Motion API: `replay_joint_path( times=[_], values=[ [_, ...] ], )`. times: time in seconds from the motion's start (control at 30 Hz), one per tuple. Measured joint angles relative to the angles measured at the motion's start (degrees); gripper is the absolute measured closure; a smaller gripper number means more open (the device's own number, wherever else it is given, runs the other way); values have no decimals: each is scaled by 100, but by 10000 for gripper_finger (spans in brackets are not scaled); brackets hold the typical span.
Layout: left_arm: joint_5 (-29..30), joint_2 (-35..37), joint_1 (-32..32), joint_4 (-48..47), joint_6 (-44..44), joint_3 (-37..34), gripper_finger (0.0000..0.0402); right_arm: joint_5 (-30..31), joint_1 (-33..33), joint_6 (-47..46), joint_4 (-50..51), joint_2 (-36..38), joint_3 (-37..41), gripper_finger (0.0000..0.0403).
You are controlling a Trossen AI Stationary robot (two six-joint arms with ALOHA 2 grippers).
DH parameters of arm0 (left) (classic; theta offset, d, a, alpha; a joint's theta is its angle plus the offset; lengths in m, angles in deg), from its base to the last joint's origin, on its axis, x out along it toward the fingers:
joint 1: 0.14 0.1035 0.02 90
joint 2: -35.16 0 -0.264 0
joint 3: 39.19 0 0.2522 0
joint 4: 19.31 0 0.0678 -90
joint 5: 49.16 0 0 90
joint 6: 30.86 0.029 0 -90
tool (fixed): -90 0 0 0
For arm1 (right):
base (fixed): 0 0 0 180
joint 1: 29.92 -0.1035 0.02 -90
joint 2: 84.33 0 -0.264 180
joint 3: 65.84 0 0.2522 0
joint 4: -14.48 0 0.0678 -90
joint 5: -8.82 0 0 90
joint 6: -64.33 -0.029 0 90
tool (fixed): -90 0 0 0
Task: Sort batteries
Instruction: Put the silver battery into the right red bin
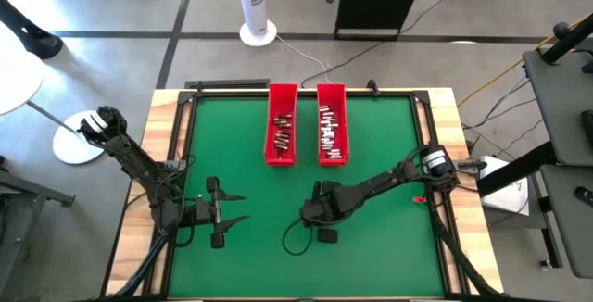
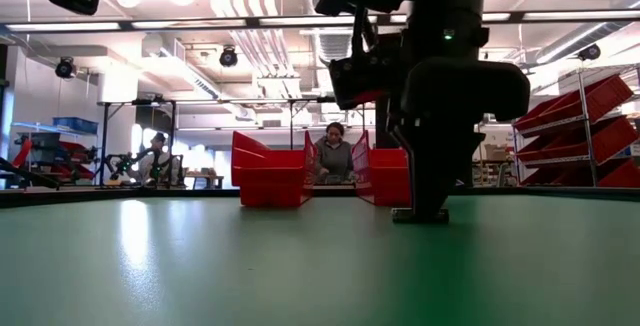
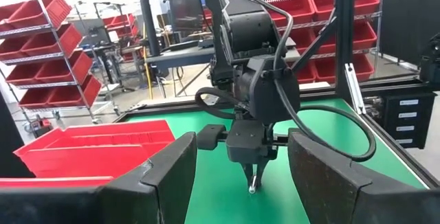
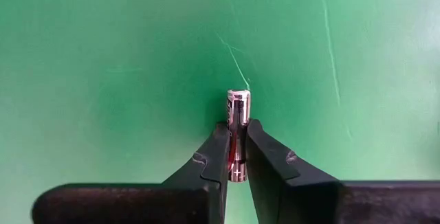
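We see the right claw (image 4: 236,157) pinching one battery (image 4: 238,124) just above the green surface (image 1: 241,256), left claw (image 1: 232,207) spread nearby; next, carriage to a red tray (image 1: 282,124).

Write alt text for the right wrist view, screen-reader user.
The right gripper pinches a small silvery battery between its two dark fingers, pointing straight down at the green table mat. The battery's far end sticks out past the fingertips; a plus mark shows on the near end. Faint pale scratches cross the mat.
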Motion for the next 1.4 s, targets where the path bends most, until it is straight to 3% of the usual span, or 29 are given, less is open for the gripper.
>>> replay_joint_path(
  times=[0.23,0.4,0.67,0.97,1.07,1.2,1.4],
  values=[
    [-8,2,0,-33,-193,2,193,-12,51,392,-461,3,28,370],
    [-192,80,0,-368,-349,0,193,181,62,465,-17,202,-273,383],
    [-50,216,31,-667,-552,-25,193,882,237,564,442,1585,-211,389],
    [-44,210,149,-815,-742,-31,193,1753,1176,1281,865,2840,28,393],
    [-112,210,225,-980,-947,-33,193,1739,1686,1792,819,2799,64,393],
    [-790,212,419,-1384,-1265,-33,193,1700,2367,2555,579,2598,64,392],
    [-942,211,848,-2047,-1824,-33,193,1244,3241,3341,276,1914,79,391]
  ],
)
